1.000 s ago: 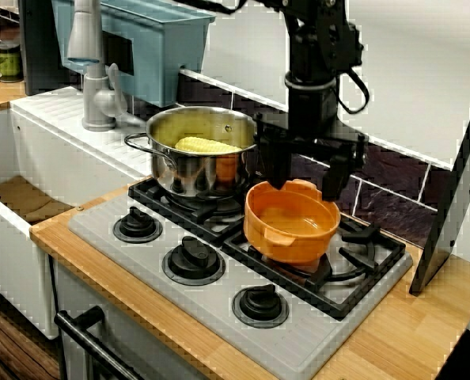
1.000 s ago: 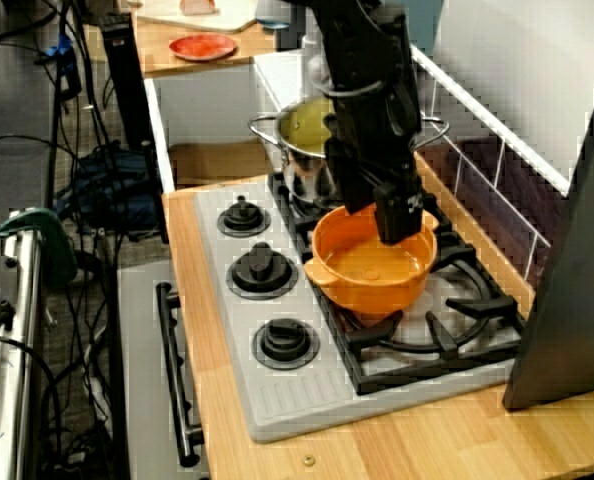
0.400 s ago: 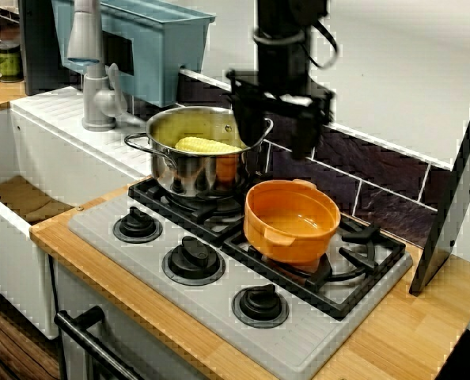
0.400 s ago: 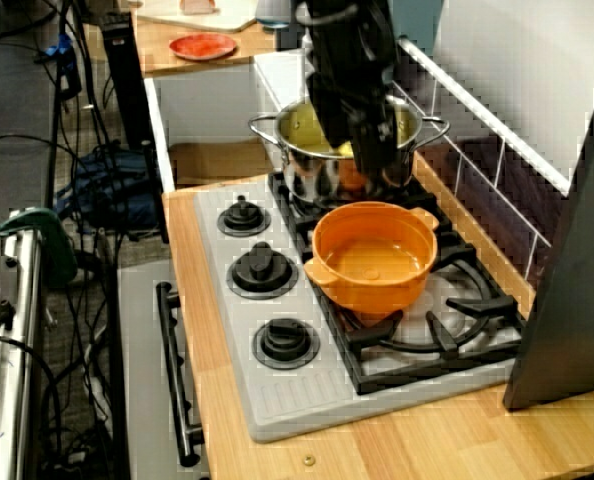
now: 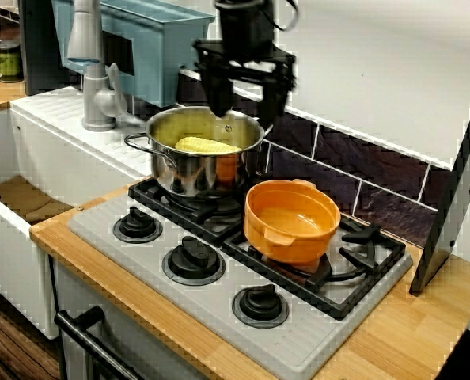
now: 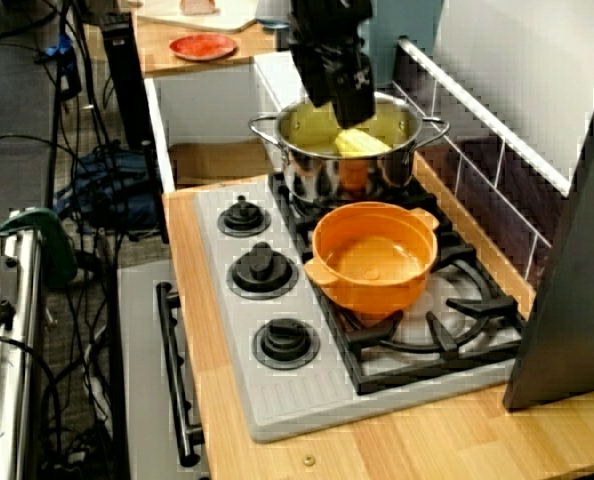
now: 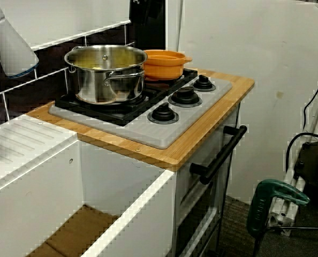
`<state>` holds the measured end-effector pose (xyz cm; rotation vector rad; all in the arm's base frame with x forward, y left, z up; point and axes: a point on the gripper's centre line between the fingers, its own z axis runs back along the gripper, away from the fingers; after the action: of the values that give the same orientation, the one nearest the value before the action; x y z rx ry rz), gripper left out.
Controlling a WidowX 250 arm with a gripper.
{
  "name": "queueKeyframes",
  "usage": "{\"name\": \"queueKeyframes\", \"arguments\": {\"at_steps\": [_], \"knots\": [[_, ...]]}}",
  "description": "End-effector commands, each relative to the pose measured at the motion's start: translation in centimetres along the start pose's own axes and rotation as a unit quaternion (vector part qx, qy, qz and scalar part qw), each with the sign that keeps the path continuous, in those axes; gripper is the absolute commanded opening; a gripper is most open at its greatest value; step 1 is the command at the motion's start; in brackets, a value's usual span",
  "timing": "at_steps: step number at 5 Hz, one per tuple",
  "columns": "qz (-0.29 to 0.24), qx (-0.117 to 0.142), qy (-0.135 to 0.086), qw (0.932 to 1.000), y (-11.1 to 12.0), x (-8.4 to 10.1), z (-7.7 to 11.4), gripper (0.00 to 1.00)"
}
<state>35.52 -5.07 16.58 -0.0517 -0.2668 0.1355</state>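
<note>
**Open jaws above the steel pot (image 5: 199, 162)**

On the wooden table (image 5: 393, 340), the stove's front knobs (image 5: 260, 303) come first, then an empty orange pot (image 5: 291, 222) on the grate. Behind it, a corn cob (image 5: 207, 146) lies inside the steel pot. The cob looks light, stiff and ridged, and its middle seems the best hold. The jaws hang wide open and empty, just above the pot's far rim.

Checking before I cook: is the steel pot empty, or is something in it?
Not empty. A yellow corn cob lies inside the steel pot, beneath the open gripper.
</note>
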Motion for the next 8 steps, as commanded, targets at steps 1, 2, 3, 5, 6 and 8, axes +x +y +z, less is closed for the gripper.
{"name": "queueKeyframes", "arguments": {"at_steps": [1, 2, 3, 5, 6, 8], "knots": [[-0.009, 0.006, -0.049, 0.9987, 2.5, 0.2, 1.0, 1.00], [-0.007, 0.015, -0.053, 0.9984, 3.3, 0.8, 0.2, 1.00], [-0.015, 0.022, -0.056, 0.9981, 3.9, 1.4, 0.2, 1.00], [-0.062, 0.028, -0.073, 0.9950, 6.3, 2.0, -0.6, 1.00], [-0.079, 0.014, -0.081, 0.9935, 7.4, 2.1, -0.8, 1.00], [-0.112, 0.000, -0.086, 0.9899, 7.9, 2.1, -1.2, 1.00]]}}
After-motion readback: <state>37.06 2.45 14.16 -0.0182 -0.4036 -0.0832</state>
